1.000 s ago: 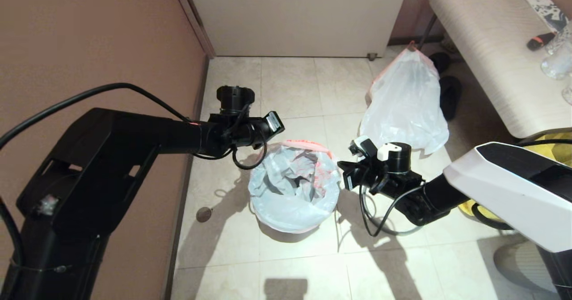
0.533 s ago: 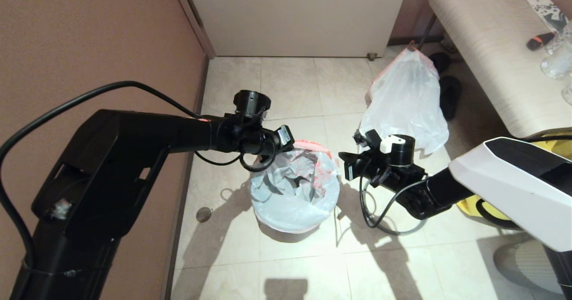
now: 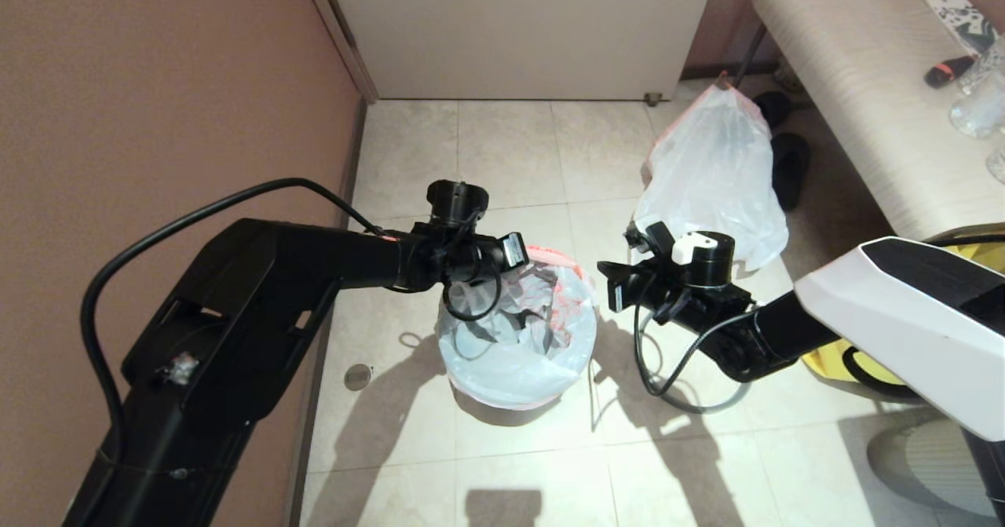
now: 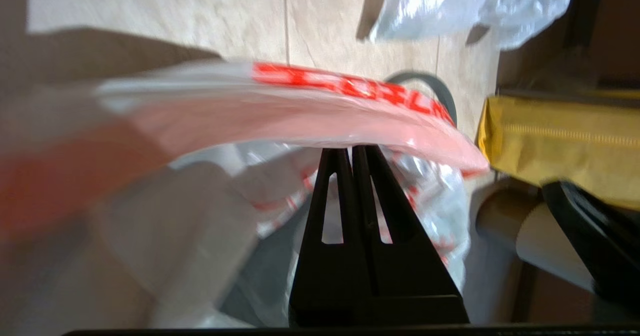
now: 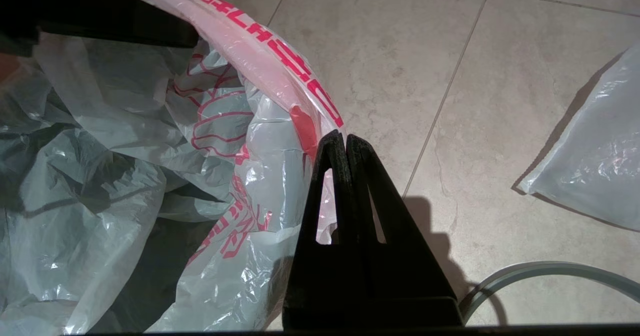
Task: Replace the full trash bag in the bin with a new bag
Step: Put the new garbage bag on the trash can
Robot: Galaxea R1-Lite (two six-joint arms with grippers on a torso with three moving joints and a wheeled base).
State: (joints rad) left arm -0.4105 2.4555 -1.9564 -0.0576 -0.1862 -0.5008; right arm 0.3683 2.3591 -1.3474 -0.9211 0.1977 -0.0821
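Orange-red hem of the new bag [image 3: 550, 258] is pinched at two spots: the left gripper [image 4: 351, 148] has its jaws closed on the far rim, the right gripper [image 5: 339, 136] closed on the rim's right side. White plastic drapes over the bin [image 3: 510, 397], hiding it. To seat it well, I'd say both claws should pull outward and down together, evenly, so the thin film doesn't tear. Behind, the full trash bag [image 3: 714, 181] stands on the tiles.
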